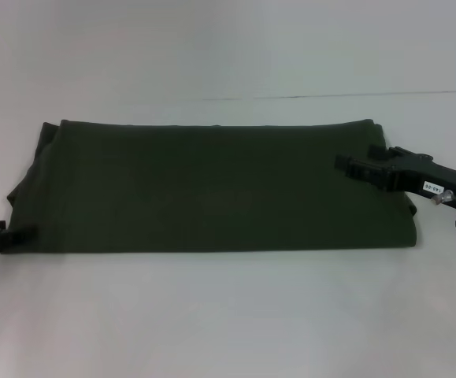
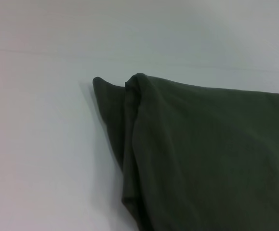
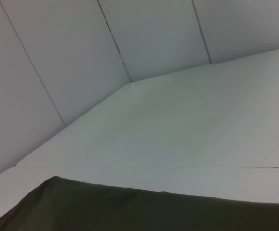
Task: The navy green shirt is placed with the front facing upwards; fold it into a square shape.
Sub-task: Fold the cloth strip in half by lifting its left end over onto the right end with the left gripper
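The navy green shirt [image 1: 212, 189] lies on the white table as a long, flat, dark band running left to right, with only plain cloth showing on top. My left gripper [image 1: 16, 234] sits low at the band's front left corner, touching the cloth edge. My right gripper [image 1: 344, 163] reaches in from the right over the band's right end. The left wrist view shows the shirt [image 2: 202, 154] with its layered, folded end. In the right wrist view a strip of the shirt [image 3: 129, 211] fills the near edge.
The white table [image 1: 228, 315] runs wide in front of and behind the shirt. A thin seam [image 1: 330, 96] crosses it at the back. White wall panels [image 3: 57, 57] rise behind the table.
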